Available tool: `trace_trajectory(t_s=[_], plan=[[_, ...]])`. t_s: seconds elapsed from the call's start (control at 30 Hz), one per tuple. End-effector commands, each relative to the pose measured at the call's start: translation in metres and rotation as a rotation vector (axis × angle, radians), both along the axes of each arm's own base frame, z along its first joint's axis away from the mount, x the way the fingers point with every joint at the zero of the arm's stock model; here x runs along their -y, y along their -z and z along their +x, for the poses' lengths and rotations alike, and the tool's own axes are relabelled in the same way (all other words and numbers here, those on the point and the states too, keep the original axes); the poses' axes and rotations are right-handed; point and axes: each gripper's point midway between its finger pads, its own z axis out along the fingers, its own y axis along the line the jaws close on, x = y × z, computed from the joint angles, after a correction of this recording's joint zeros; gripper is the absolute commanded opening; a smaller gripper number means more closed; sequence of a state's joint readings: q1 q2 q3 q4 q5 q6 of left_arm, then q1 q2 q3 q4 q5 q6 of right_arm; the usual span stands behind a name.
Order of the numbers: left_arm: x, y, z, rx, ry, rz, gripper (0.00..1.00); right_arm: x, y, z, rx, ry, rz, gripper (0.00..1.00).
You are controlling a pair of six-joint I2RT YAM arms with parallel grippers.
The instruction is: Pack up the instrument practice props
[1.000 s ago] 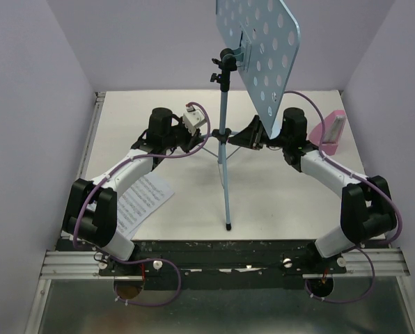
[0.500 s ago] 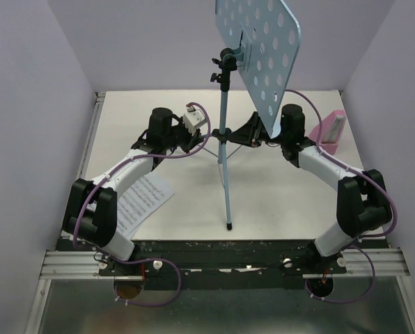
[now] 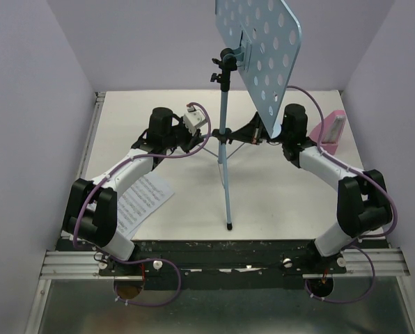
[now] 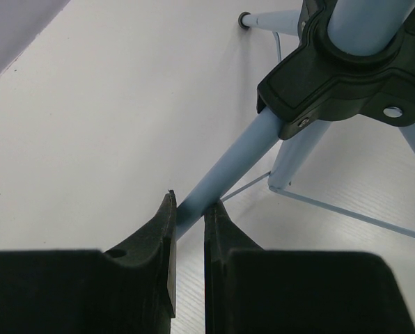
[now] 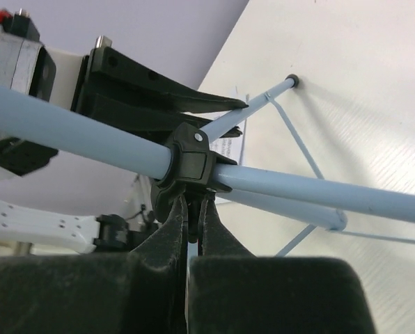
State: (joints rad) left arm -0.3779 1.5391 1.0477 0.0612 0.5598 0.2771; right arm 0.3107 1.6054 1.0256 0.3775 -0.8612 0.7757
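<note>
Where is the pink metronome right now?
In the top view, the pink metronome sits on the table near its far right edge, just right of the right arm at its wrist.

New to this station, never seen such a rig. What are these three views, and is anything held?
Two robot arms are bolted at the near edge of a white table, each ending in a two-finger gripper. The wide picture comes from a fixed camera above and behind them; the other two come from wrist cameras looking along each arm's fingers. On the table stands a light-blue music stand, with sheet music lying near left and a pink metronome far right. The left gripper clamps one leg of the stand. The right gripper is shut at the stand's black collar; whether it pinches anything is unclear.
</note>
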Motion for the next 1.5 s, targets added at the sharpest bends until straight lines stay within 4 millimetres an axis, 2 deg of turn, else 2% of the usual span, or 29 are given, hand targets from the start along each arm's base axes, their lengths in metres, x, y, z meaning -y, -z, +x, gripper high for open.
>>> trace_trajectory(t_s=[0.0,0.07,0.2,0.4,0.57,0.63,0.73,0.77,0.8,0.83,0.9,0.93,0.97,1.07,1.13,1.17,1.27,1.4,1.47], plan=[[0.003,0.062,-0.046,-0.336,0.016,0.039,0.00,-0.003,0.007,-0.019,0.323,-0.155,-0.094,0.00],[0.003,0.062,-0.044,-0.337,0.015,0.038,0.00,0.001,0.017,-0.020,0.439,-0.174,-0.174,0.00],[0.003,0.061,-0.041,-0.335,0.015,0.040,0.00,0.010,0.030,-0.011,0.792,-0.196,-0.354,0.00],[0.003,0.061,-0.039,-0.330,0.021,0.040,0.00,0.012,0.035,0.000,1.384,-0.236,-0.560,0.01],[0.001,0.062,-0.040,-0.328,0.031,0.047,0.00,0.005,0.058,-0.017,2.034,-0.437,-0.713,0.00],[-0.001,0.061,-0.039,-0.324,0.026,0.047,0.00,0.003,0.069,-0.024,2.232,-0.495,-0.735,0.00],[-0.005,0.059,-0.038,-0.315,0.022,0.043,0.00,0.002,0.076,-0.033,2.346,-0.530,-0.722,0.02],[-0.005,0.056,-0.037,-0.308,0.023,0.038,0.00,0.002,0.075,-0.035,2.347,-0.532,-0.720,0.13],[-0.006,0.054,-0.037,-0.302,0.020,0.034,0.00,0.003,0.070,-0.036,2.335,-0.525,-0.721,0.33],[-0.007,0.052,-0.036,-0.295,0.021,0.031,0.00,0.005,0.067,-0.036,2.294,-0.516,-0.725,0.43],[-0.008,0.047,-0.035,-0.283,0.019,0.023,0.00,0.011,0.058,-0.037,2.193,-0.486,-0.738,0.54],[-0.009,0.045,-0.035,-0.276,0.021,0.020,0.00,0.016,0.058,-0.041,2.131,-0.490,-0.749,0.66],[-0.008,0.043,-0.035,-0.274,0.026,0.014,0.00,0.021,0.056,-0.044,2.076,-0.484,-0.766,0.70],[-0.007,0.042,-0.035,-0.277,0.035,0.001,0.00,0.040,0.056,-0.048,1.747,-0.388,-0.796,0.76],[-0.005,0.041,-0.033,-0.279,0.042,-0.008,0.00,0.055,0.053,-0.036,1.430,-0.215,-0.815,0.77],[-0.004,0.041,-0.033,-0.285,0.042,-0.013,0.00,0.068,0.052,-0.024,1.251,-0.089,-0.847,0.77],[-0.002,0.040,-0.032,-0.297,0.047,-0.023,0.00,0.094,0.072,-0.012,0.754,0.124,-0.828,0.75],[0.000,0.040,-0.031,-0.299,0.043,-0.033,0.00,0.084,0.071,-0.023,0.418,0.200,-0.526,0.72],[0.000,0.041,-0.031,-0.306,0.042,-0.034,0.00,0.072,0.065,-0.028,0.348,0.175,-0.439,0.72]])
